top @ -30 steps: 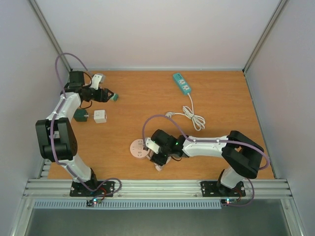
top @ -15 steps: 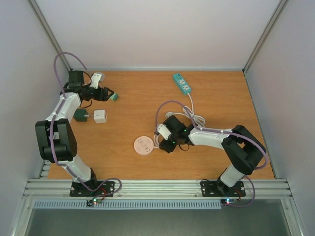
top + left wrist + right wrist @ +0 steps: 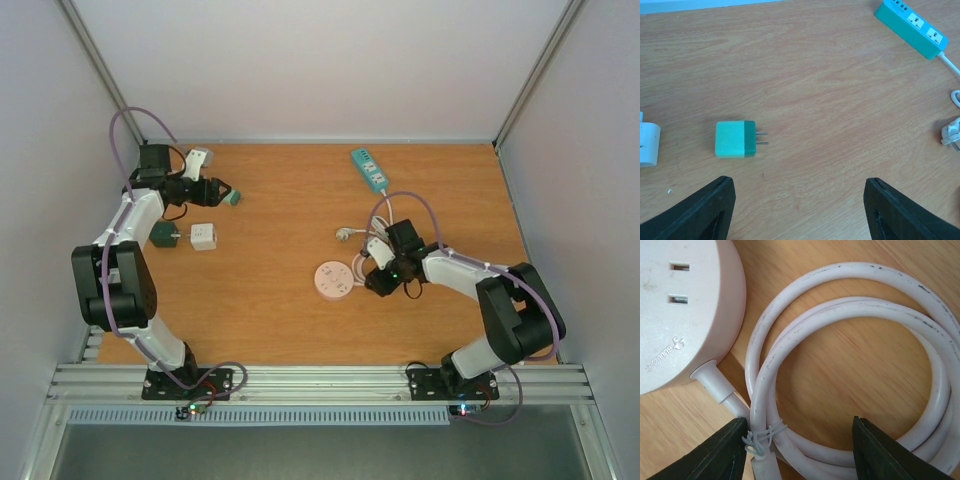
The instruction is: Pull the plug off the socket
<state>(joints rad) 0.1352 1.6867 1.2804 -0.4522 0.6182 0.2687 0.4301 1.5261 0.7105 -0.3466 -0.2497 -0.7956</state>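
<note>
We see one gripper open and empty, the other dragging the white cord and round socket along.
Our left gripper (image 3: 800,202) hangs wide open at the far left of the desk (image 3: 840,95), the teal plug (image 3: 736,139) lying loose just right of it, prongs bare. Our right gripper (image 3: 800,442), jaws part shut, holds the coiled white cord (image 3: 771,347) just right of the round socket (image 3: 682,320).
</note>
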